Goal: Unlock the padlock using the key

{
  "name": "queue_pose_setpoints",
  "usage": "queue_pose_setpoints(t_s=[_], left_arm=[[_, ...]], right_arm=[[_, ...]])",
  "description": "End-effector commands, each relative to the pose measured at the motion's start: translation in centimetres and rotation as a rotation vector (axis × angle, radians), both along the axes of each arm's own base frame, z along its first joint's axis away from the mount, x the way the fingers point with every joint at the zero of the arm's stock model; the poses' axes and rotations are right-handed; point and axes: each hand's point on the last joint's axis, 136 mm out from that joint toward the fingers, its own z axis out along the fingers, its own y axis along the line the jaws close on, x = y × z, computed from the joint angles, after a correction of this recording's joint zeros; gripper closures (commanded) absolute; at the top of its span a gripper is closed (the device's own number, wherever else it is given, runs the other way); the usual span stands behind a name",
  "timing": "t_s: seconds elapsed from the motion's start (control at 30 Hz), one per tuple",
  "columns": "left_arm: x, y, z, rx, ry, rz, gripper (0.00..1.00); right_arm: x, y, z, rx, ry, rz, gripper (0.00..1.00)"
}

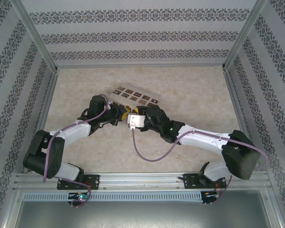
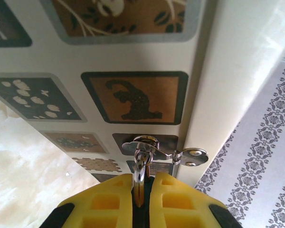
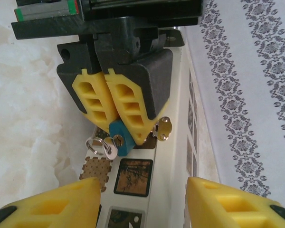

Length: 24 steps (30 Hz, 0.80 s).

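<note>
Left gripper (image 2: 142, 186) is clamped on the padlock (image 3: 124, 142), whose shackle runs through the hasp (image 2: 193, 156) on the white box (image 2: 213, 90). Right gripper (image 3: 145, 192) is wide and empty, near the lock. What I take for the key (image 3: 108, 150), on a wire ring, sits at the blue body's end.

Risks, as I judge them:
- The thin key could slip out of my pinch.
- A twist could drag the light box across the counter (image 3: 28, 118).

Materials:
- Lock body: blue, blocky, matte.
- Shackle: polished steel loop.
- Both grippers: tipped in yellow hollow-celled plastic.
- Counter: pale, mottled.
</note>
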Motion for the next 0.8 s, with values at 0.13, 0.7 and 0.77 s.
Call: queue_pose_setpoints(t_s=[0.13, 0.7, 0.77], left_arm=[[-0.2, -1.0, 2.1, -0.078, -0.047, -0.023, 1.0], [-0.2, -0.9, 2.0, -0.073, -0.043, -0.023, 1.0], [-0.2, -0.9, 2.0, -0.072, -0.043, -0.023, 1.0]], right_arm=[[0.1, 1.6, -0.3, -0.012, 0.01, 0.044, 0.55], [0.5, 2.2, -1.5, -0.005, 0.048, 0.029, 0.68], [0.5, 2.3, -1.6, -0.005, 0.05, 0.027, 0.7]])
